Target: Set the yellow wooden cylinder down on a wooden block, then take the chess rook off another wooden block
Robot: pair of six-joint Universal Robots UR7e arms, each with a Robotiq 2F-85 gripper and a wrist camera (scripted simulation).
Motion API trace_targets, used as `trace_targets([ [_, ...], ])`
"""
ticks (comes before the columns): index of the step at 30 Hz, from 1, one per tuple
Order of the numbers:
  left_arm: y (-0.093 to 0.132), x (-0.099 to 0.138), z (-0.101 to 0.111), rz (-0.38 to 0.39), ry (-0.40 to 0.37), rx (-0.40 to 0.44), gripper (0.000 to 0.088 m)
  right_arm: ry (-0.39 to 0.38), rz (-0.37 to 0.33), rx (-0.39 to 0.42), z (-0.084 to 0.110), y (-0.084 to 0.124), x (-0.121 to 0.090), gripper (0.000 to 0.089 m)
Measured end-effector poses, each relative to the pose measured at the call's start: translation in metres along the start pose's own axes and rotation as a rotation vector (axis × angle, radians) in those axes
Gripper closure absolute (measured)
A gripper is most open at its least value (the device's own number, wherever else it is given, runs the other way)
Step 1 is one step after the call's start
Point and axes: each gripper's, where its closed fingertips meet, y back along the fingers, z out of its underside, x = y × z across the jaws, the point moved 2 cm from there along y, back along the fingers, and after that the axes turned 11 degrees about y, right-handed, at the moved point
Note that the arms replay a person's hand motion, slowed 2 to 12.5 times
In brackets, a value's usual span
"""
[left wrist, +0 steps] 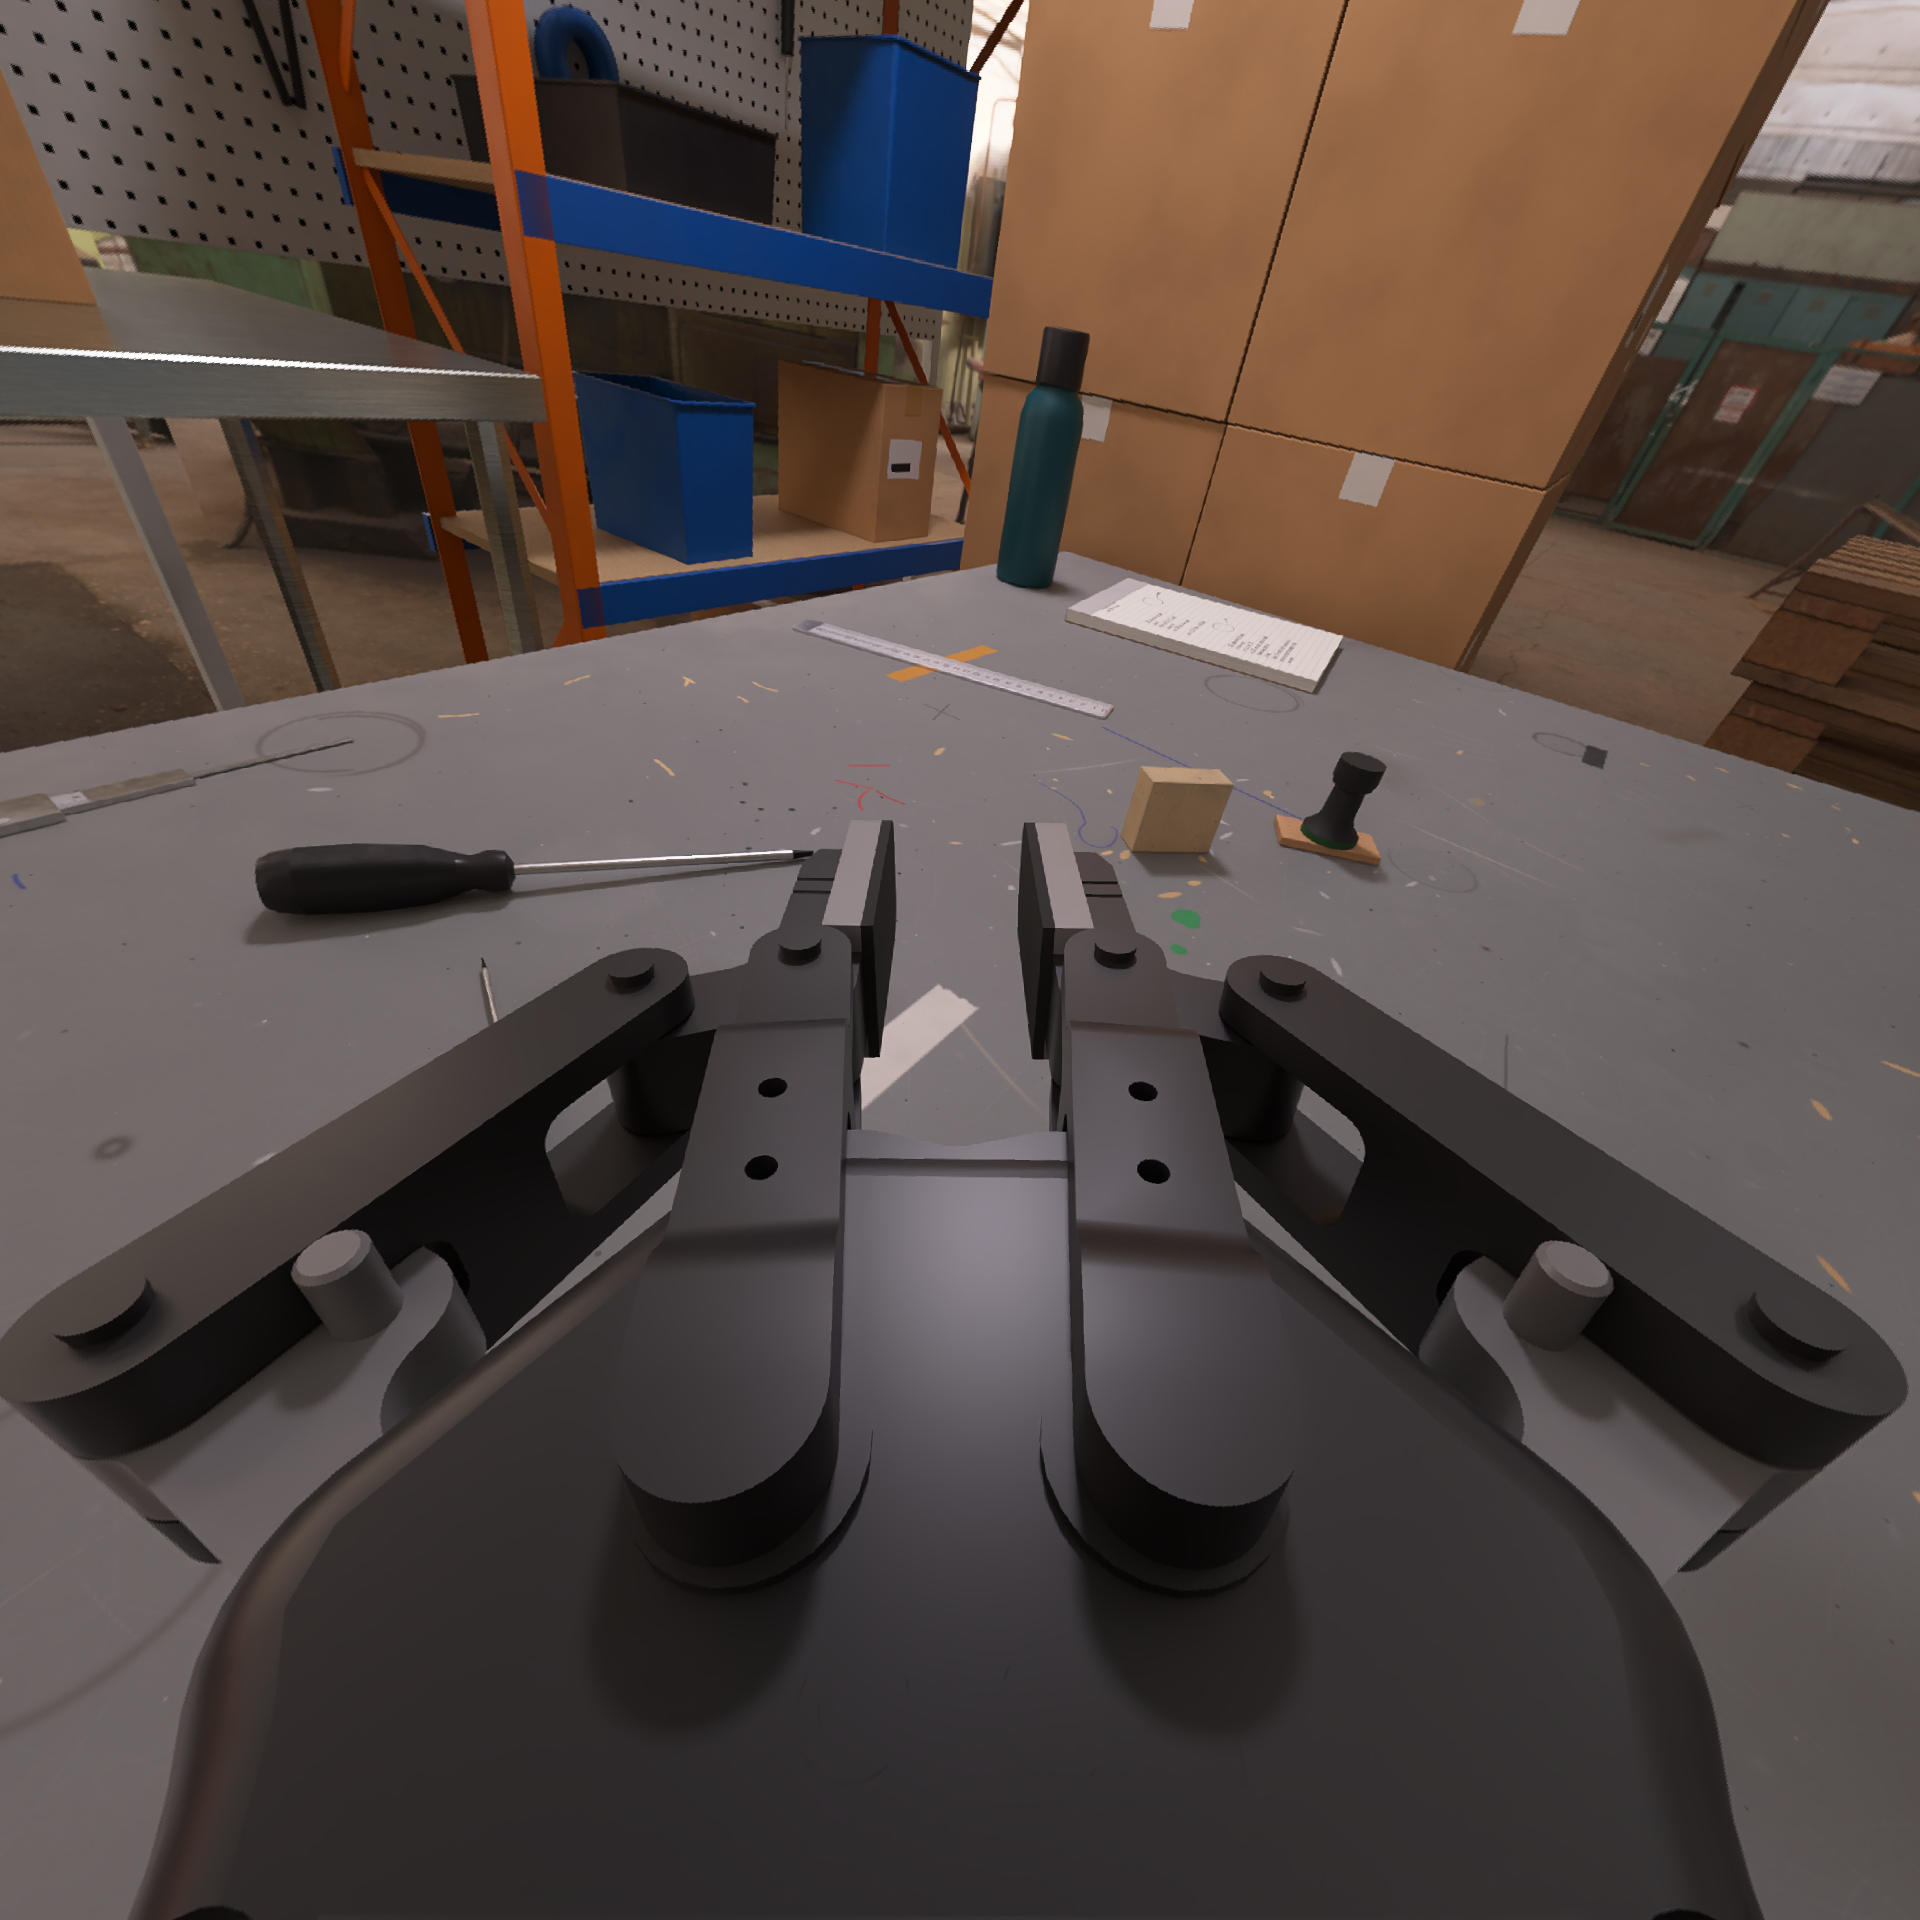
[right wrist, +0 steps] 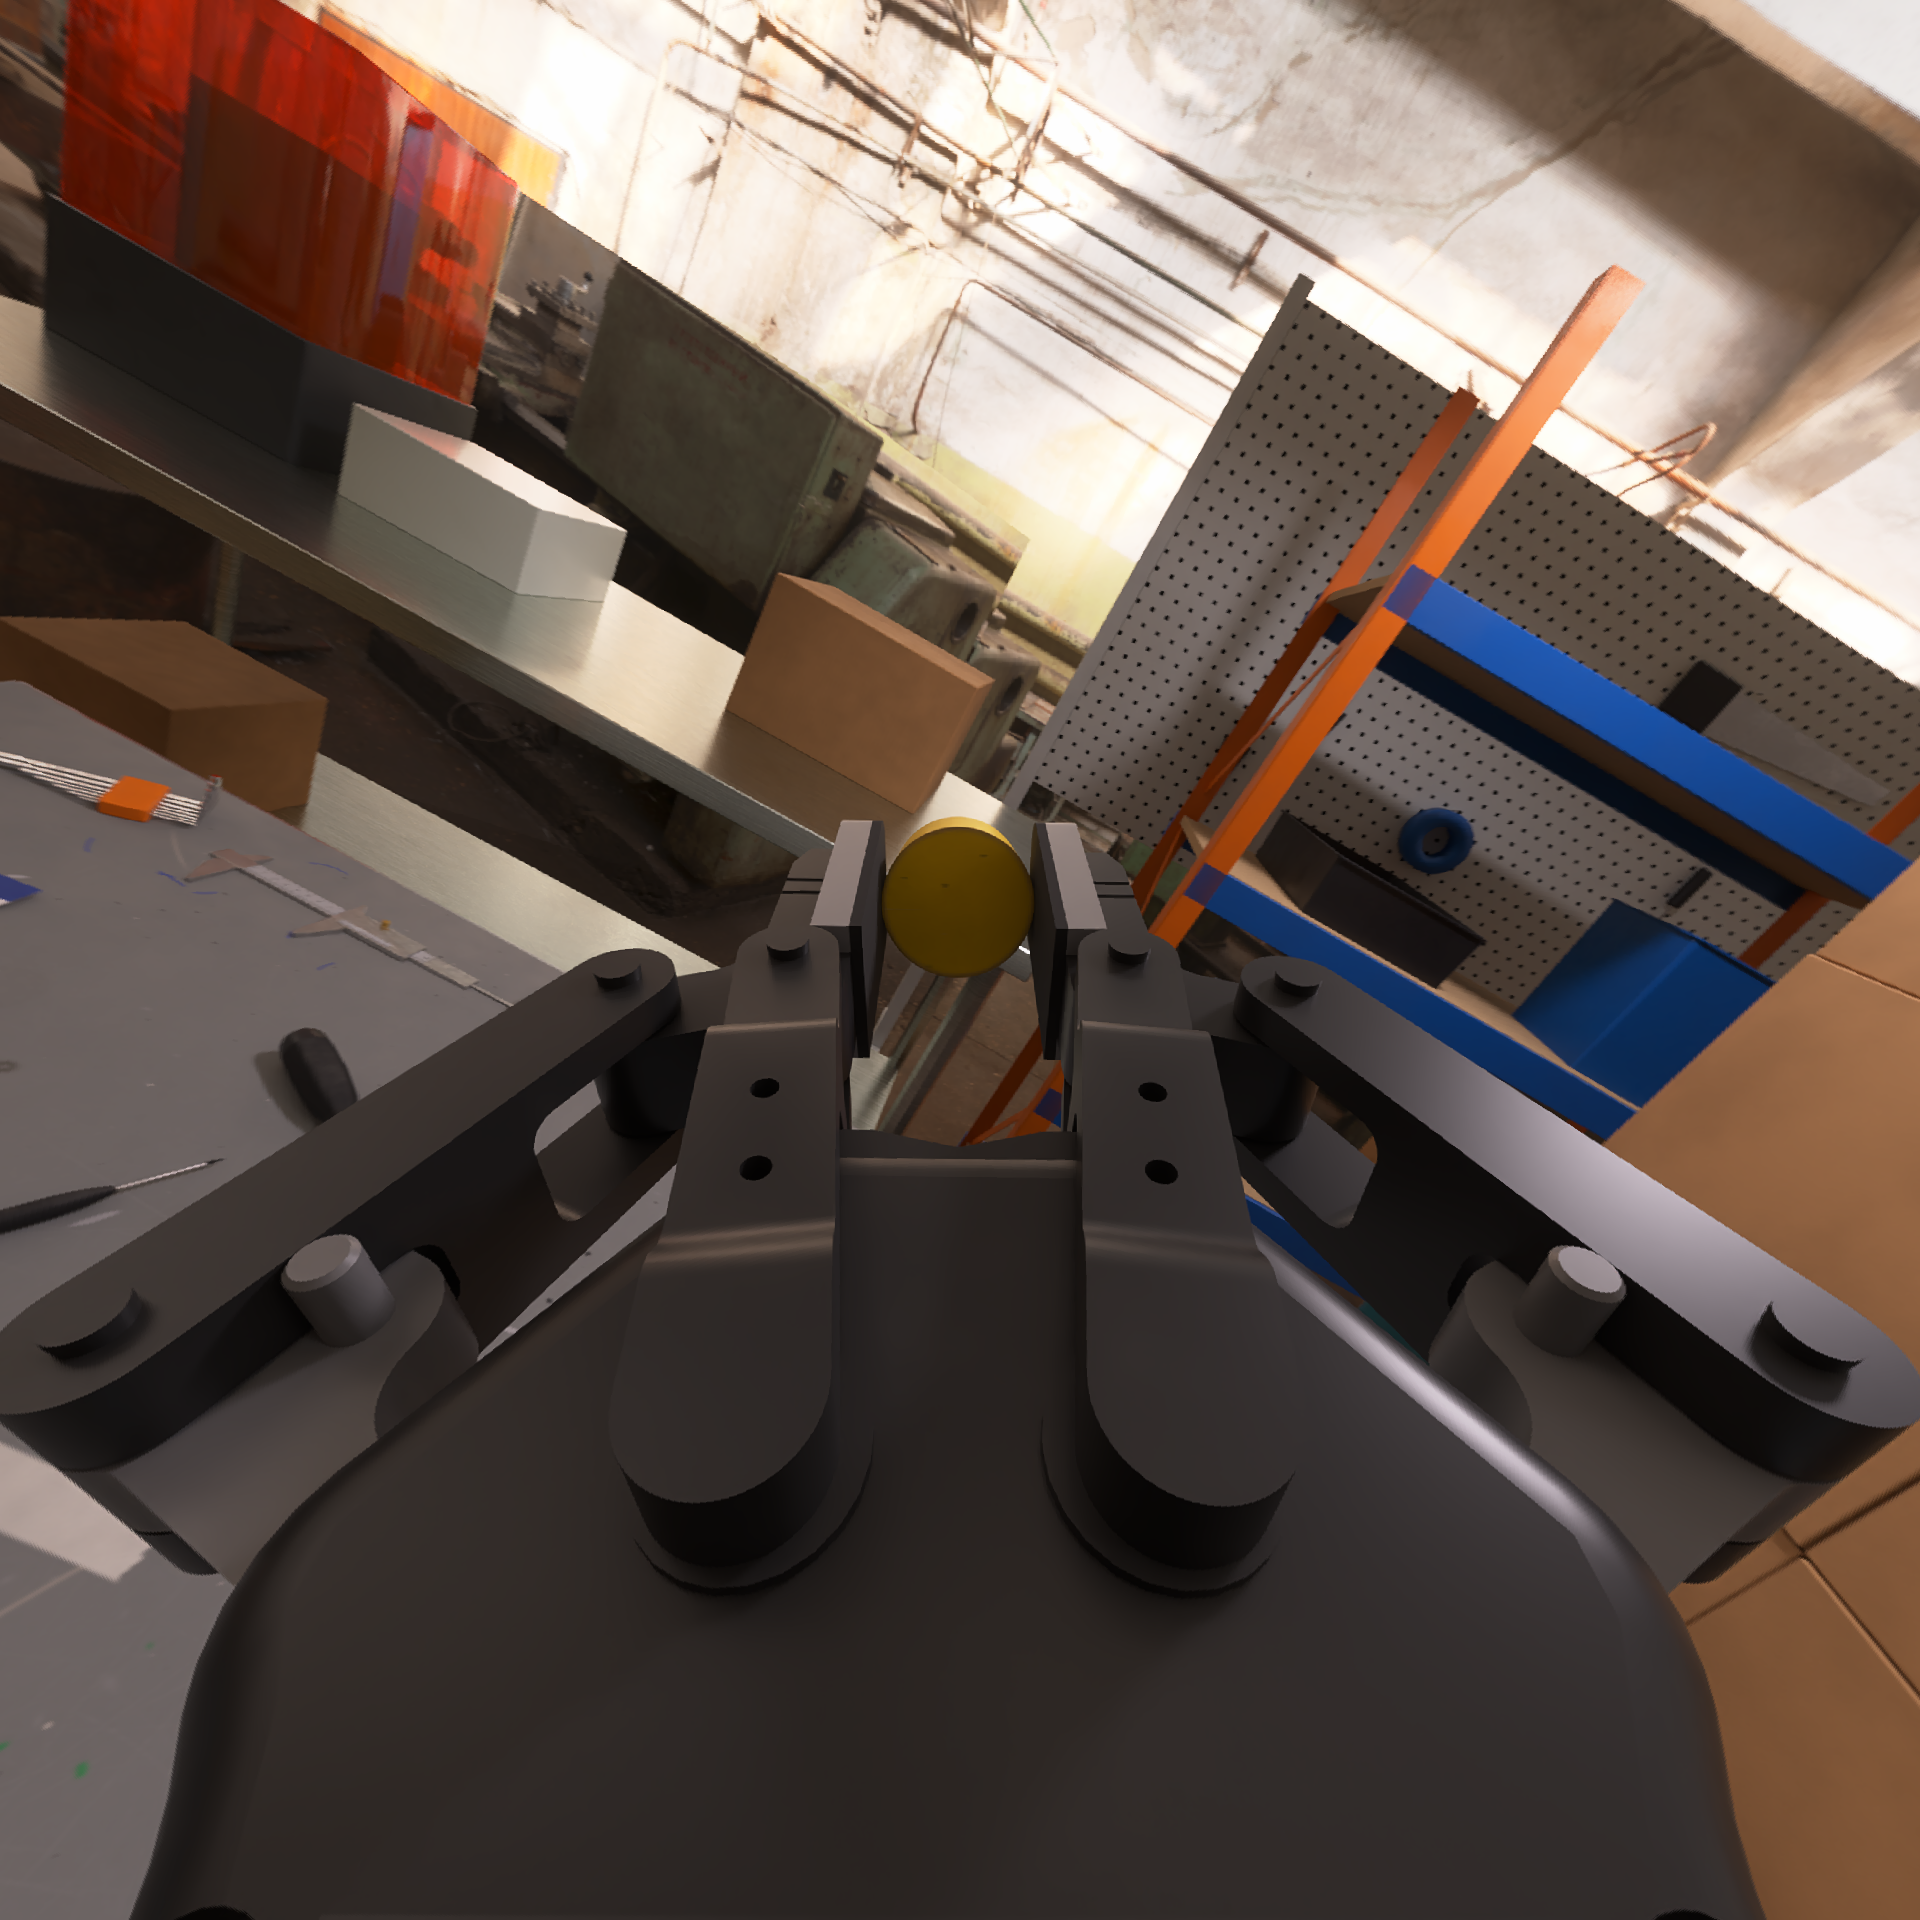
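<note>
In the left wrist view a pale wooden block (left wrist: 1179,809) sits on the grey table, ahead and right of my left gripper (left wrist: 958,868). Right of it a black chess rook (left wrist: 1345,798) stands on a thin flat wooden block (left wrist: 1330,841). My left gripper is open and empty, low over the table. In the right wrist view my right gripper (right wrist: 958,896) is shut on the yellow wooden cylinder (right wrist: 956,897), whose round end faces the camera. It is held in the air, tilted, pointing past the table edge.
A black-handled screwdriver (left wrist: 416,876) lies left of the left gripper. A steel ruler (left wrist: 956,666), a notepad (left wrist: 1205,633) and a teal bottle (left wrist: 1039,468) are at the table's far side. Cardboard boxes (left wrist: 1351,260) and shelving (left wrist: 727,239) stand behind. A caliper (right wrist: 353,920) lies on the table in the right wrist view.
</note>
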Motion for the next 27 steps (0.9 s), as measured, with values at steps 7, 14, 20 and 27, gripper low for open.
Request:
trace_targets([
  [7, -0.003, 0.000, 0.006, 0.001, 0.000, -0.016, 0.0664, 0.066, 0.057, -0.038, 0.010, -0.001, 0.022, 0.0644],
  [14, -0.005, -0.001, 0.010, 0.000, 0.006, -0.026, 0.0664, 0.119, 0.077, -0.100, 0.030, -0.005, 0.029, 0.0644],
  [20, -0.007, -0.001, 0.013, -0.001, 0.011, -0.034, 0.0665, 0.148, 0.072, -0.153, 0.054, -0.010, 0.025, 0.0644],
  [27, -0.008, -0.001, 0.017, -0.004, 0.009, -0.047, 0.0665, 0.209, 0.073, -0.222, 0.084, -0.016, 0.015, 0.0644],
])
